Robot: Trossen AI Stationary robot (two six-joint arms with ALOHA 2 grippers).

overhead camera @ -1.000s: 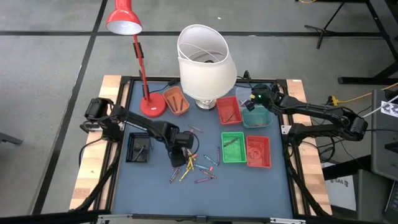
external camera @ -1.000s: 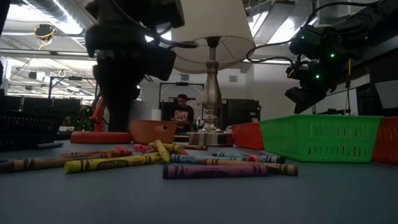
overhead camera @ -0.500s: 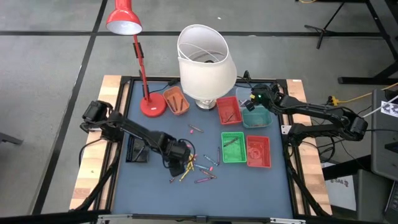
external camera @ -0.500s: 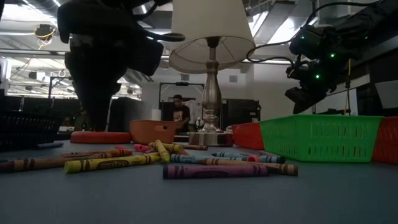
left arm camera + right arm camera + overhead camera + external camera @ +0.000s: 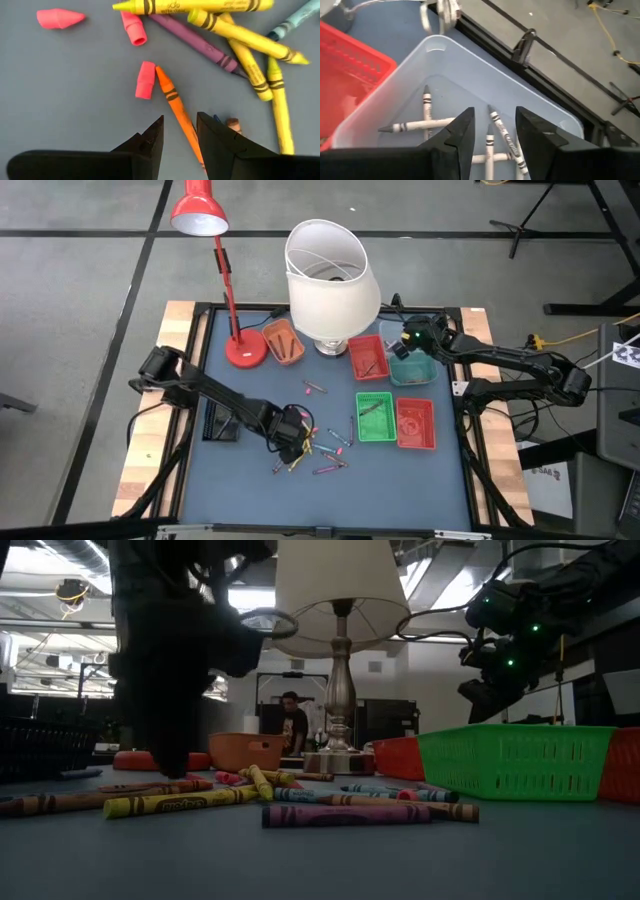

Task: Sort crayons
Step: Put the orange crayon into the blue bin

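1. The left gripper [image 5: 180,135], jaws apart, straddles the orange crayon [image 5: 177,107] in the crayons [image 5: 310,448] mid-table; closing skewed could nudge the pink stub [image 5: 145,80] touching it.
2. It has descended from above the pile.
3. The right gripper [image 5: 492,132] over the clear tray [image 5: 540,102] has opened; white crayons [image 5: 427,122] lie inside.

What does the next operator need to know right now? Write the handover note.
Left gripper: open, low over the loose crayons, fingers straddling an orange crayon, not closed on it.
Right gripper: open, empty, above the clear tray.
Done: white crayons lie in the clear tray; the other trays hold some too.
Left: the mixed pile at table centre, yellow, purple, pink and orange among it, still needs sorting.
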